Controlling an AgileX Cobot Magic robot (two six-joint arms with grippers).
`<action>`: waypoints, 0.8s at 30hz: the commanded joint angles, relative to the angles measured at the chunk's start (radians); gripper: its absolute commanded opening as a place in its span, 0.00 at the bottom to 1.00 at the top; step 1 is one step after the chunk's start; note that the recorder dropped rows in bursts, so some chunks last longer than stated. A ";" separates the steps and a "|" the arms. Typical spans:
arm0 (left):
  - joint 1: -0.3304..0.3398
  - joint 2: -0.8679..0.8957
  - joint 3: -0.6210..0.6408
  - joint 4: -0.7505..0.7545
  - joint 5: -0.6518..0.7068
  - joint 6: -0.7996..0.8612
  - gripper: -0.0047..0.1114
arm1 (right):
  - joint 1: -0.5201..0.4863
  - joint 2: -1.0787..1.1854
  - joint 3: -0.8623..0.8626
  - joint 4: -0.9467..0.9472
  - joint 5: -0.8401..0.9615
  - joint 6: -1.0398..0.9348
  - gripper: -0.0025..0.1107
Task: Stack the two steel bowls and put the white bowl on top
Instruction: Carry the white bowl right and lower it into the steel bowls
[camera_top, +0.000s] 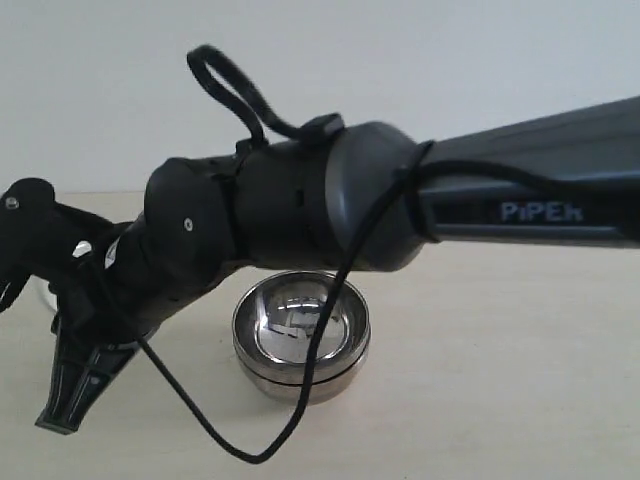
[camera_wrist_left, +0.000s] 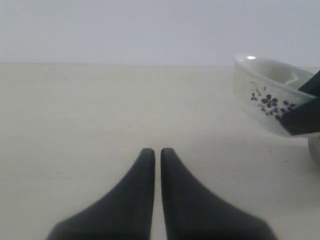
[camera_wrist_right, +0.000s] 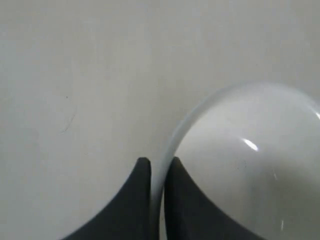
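The two steel bowls (camera_top: 300, 335) sit nested one inside the other on the pale table, in the middle of the exterior view. My right gripper (camera_wrist_right: 157, 167) is shut on the rim of the white bowl (camera_wrist_right: 250, 170), one finger inside and one outside. In the left wrist view the white bowl (camera_wrist_left: 262, 95) shows tilted, with dark flecks on its outside, and black fingers (camera_wrist_left: 302, 117) clamp its rim. My left gripper (camera_wrist_left: 157, 152) is shut on nothing, well above bare table beside that bowl. In the exterior view the white bowl is almost wholly hidden.
The right arm (camera_top: 420, 200) stretches across the exterior view from right to left, above the steel stack. Its black cable (camera_top: 240, 450) loops down in front of the bowls. A black gripper part (camera_top: 70, 385) hangs at the lower left. A plain wall stands behind the table.
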 joint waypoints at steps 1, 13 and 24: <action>-0.005 -0.003 0.003 0.000 -0.008 -0.005 0.07 | -0.030 -0.070 -0.007 -0.325 0.103 0.353 0.02; -0.005 -0.003 0.003 0.000 -0.008 -0.005 0.07 | -0.168 -0.080 0.120 -0.522 0.230 0.682 0.02; -0.005 -0.003 0.003 0.000 -0.008 -0.005 0.07 | -0.168 -0.078 0.196 -0.464 0.115 0.689 0.02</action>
